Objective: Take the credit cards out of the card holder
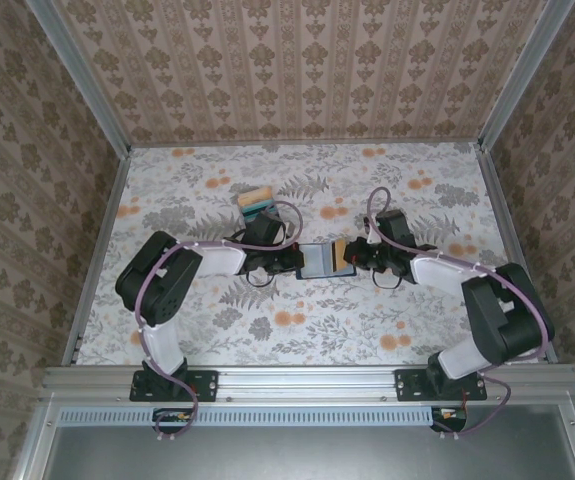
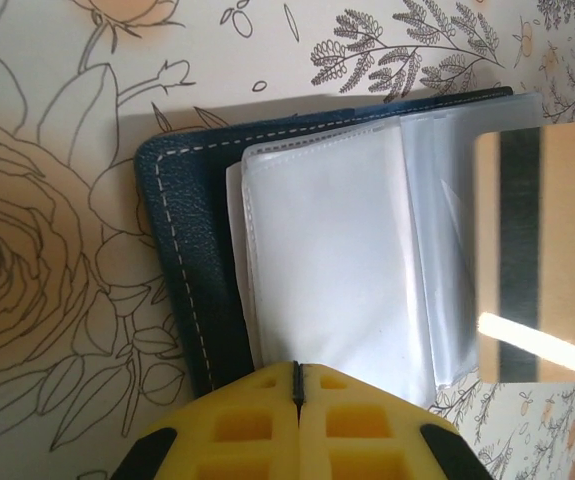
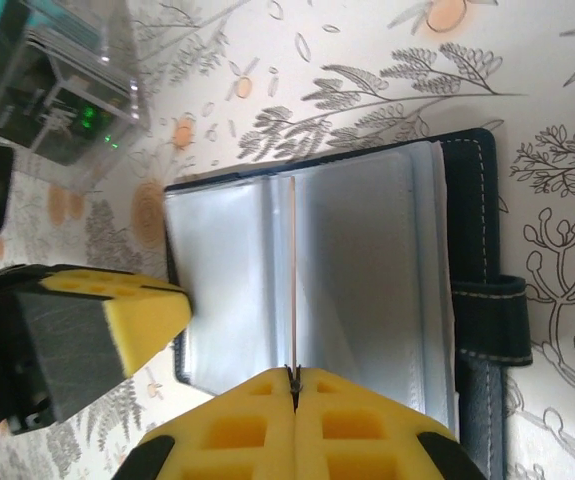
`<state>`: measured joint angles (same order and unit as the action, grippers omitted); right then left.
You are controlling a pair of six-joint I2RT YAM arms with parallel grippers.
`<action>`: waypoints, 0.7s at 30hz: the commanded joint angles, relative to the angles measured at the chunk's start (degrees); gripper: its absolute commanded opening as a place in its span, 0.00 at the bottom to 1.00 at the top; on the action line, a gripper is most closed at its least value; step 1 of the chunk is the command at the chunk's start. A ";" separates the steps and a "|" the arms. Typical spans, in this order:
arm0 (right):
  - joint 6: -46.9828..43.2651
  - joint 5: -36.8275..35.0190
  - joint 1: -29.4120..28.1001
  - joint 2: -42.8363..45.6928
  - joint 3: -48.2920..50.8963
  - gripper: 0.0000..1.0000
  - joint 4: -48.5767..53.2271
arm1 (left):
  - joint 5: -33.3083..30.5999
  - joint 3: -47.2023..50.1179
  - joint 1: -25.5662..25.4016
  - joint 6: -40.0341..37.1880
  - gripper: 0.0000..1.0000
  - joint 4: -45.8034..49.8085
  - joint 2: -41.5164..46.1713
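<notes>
The card holder (image 1: 314,260) lies open mid-table, a navy wallet (image 2: 182,260) with clear inner sleeves (image 2: 327,270). My left gripper (image 2: 298,366) is shut, its yellow tips resting on the holder's left edge, with nothing seen between them. My right gripper (image 3: 293,373) is shut on a tan credit card (image 2: 542,250) with a dark stripe. That card shows edge-on as a thin line (image 3: 293,280) above the sleeves (image 3: 357,280). It stands over the holder's right half (image 1: 342,256). In the top view the left gripper (image 1: 289,262) and right gripper (image 1: 355,256) face each other across the holder.
A clear slotted rack (image 1: 257,203) with a teal card and others stands behind the holder, also at the upper left of the right wrist view (image 3: 57,90). The holder's strap (image 3: 487,320) sticks out on its right side. The left gripper's finger (image 3: 117,320) sits by the holder's left edge.
</notes>
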<state>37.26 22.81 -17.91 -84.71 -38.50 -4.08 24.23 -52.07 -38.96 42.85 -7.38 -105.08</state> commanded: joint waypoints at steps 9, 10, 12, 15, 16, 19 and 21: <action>-0.83 1.86 0.14 15.80 1.13 0.00 4.22 | -1.42 -0.02 0.03 0.44 0.55 3.03 17.55; -0.30 2.75 0.07 16.40 1.36 0.00 3.49 | -1.22 0.71 0.05 1.03 0.56 1.73 18.67; 1.31 5.21 0.10 17.33 1.83 0.00 0.67 | -0.37 3.03 -0.02 3.38 0.56 -2.59 20.71; 4.25 9.20 0.07 18.15 2.87 0.00 -4.78 | 1.43 6.74 -0.36 7.33 0.52 -11.08 22.36; 5.10 10.15 0.07 18.25 3.12 0.00 -6.28 | 1.88 7.42 -0.57 8.29 0.51 -13.25 22.50; 7.52 12.50 0.03 18.35 3.74 0.00 -10.41 | 2.97 8.44 -1.25 9.85 0.45 -17.42 22.31; 8.67 13.60 -0.06 18.35 4.04 0.00 -12.66 | 3.41 8.23 -1.72 10.19 0.41 -18.32 21.74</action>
<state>42.57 32.08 -17.89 -67.66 -35.14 -10.17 25.56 -43.75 -39.90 50.41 -19.00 -83.00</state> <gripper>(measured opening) 0.054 0.423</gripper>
